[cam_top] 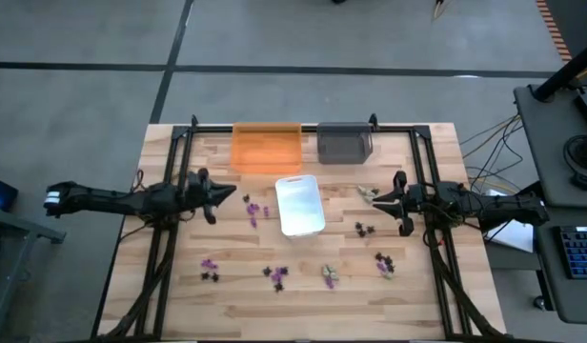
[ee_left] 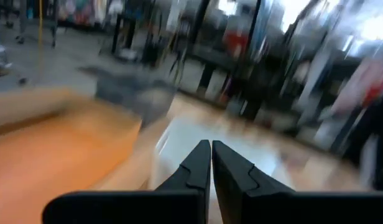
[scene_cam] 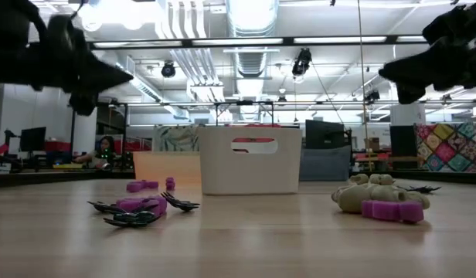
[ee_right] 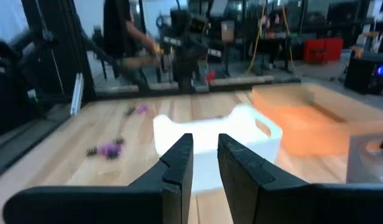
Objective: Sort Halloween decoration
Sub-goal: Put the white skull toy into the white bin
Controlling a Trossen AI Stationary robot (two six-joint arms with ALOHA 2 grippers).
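Note:
The Halloween decoration lies scattered on the wooden table: purple pieces (cam_top: 253, 208) left of the white tray (cam_top: 300, 204), a pale beige piece (cam_top: 368, 193) to its right, and purple and black pieces (cam_top: 277, 274) along the near side. In the low view a black and purple cluster (scene_cam: 137, 210) and a beige and purple lump (scene_cam: 381, 201) rest on the tabletop. My left gripper (cam_top: 232, 197) hangs shut above the table, left of the white tray, pointing level at it. My right gripper (cam_top: 374, 197) hangs right of the tray with a narrow empty gap between its fingers (ee_right: 206, 163).
An orange tray (cam_top: 266, 146) and a grey tray (cam_top: 344, 143) stand side by side at the table's far edge, behind the white tray. A black frame (cam_top: 170, 229) runs along the left, right and far sides. Bare wood lies between the scattered pieces.

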